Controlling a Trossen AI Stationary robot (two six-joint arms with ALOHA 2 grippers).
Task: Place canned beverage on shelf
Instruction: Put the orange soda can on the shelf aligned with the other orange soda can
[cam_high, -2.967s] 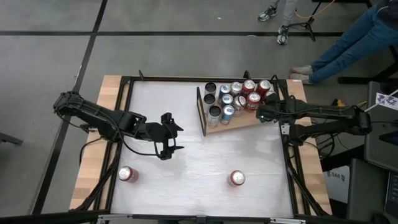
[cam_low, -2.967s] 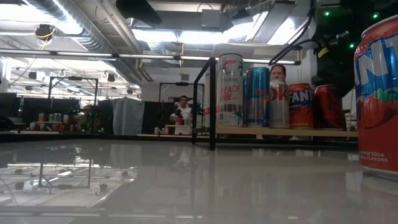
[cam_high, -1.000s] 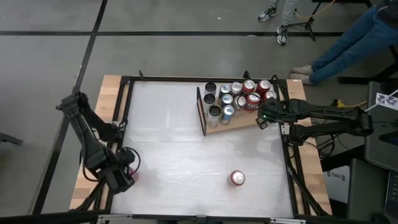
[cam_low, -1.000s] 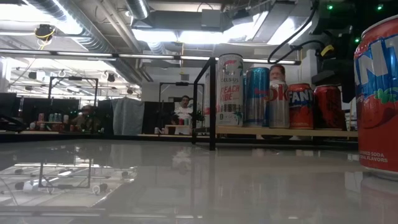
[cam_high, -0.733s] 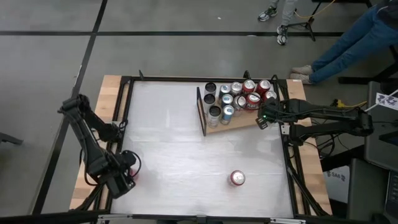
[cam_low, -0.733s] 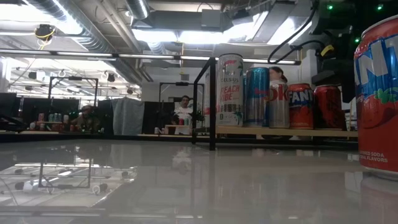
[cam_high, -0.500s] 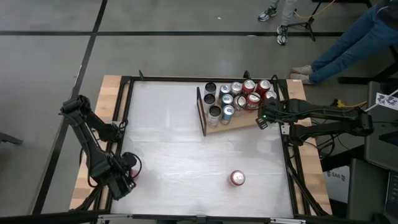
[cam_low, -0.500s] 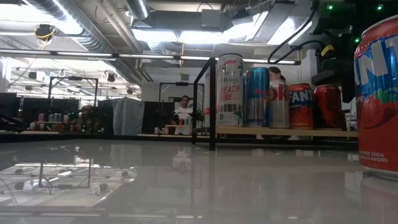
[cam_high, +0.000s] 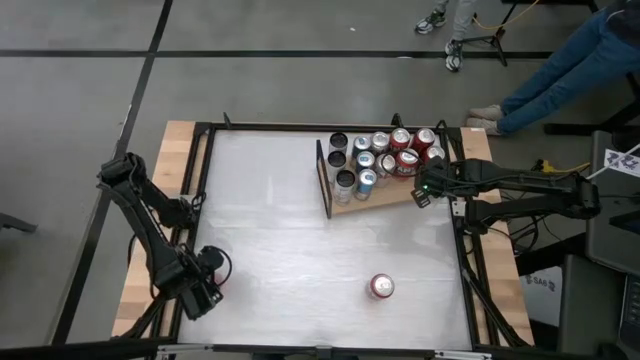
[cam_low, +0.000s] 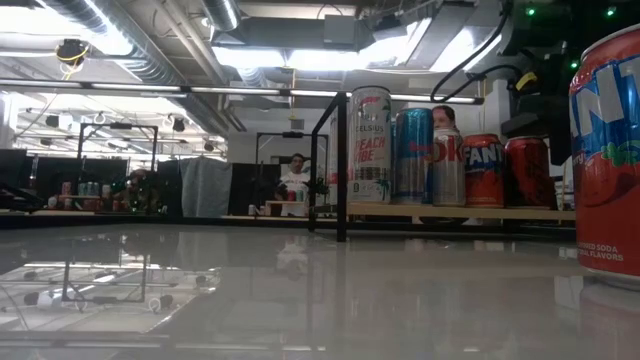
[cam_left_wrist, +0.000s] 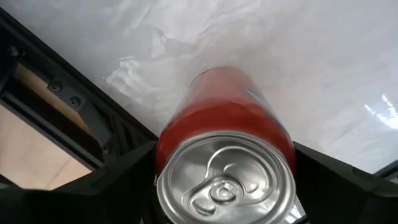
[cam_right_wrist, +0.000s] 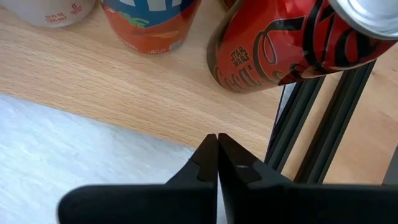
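A red canned beverage stands upright on the white table near its near left corner. My left gripper points straight down over it, open. Its fingers stand on either side of the can's top, close to its wall. In the high view the gripper hides that can. A second red can stands near the near right. The wooden shelf lies at the far right, with several cans upright on it. My right gripper is shut and hangs above the shelf's near edge.
The shelf's black upright frame stands at its left end. The table's black rail runs close beside the left can. In the low view the second can fills the right side. A person's legs show beyond the table's far right.
My left gripper has moved sideways and down over the red can at the near left, staying open, so that its fingers now flank the can's top. The can has not moved.
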